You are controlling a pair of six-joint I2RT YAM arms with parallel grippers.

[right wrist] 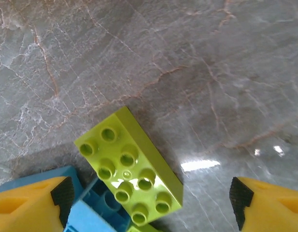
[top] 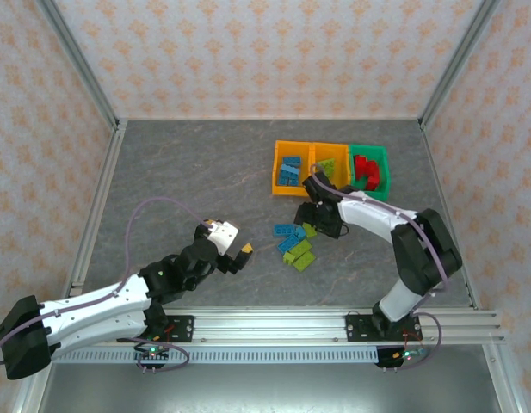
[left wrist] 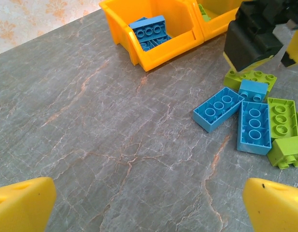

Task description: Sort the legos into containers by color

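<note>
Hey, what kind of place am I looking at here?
Most likely a robot lab test cell: an aluminium frame holds patterned wall panels around a grey tabletop, and a left arm and right arm are bolted to a rail.

- Walls (top: pixel 265 52): peach floral wallpaper, across the top and both sides.
- Tabletop (top: pixel 196 172): grey, marble-veined, centre.
- Aluminium posts (top: pixel 76 60) in the upper corners; rail (top: pixel 274 323) along the bottom.
- Glare patch (right wrist: pixel 199 166), lower right.

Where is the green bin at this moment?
In the top view the green bin stands at the right end of the bin row, beside an orange bin, with red bricks inside.
</note>
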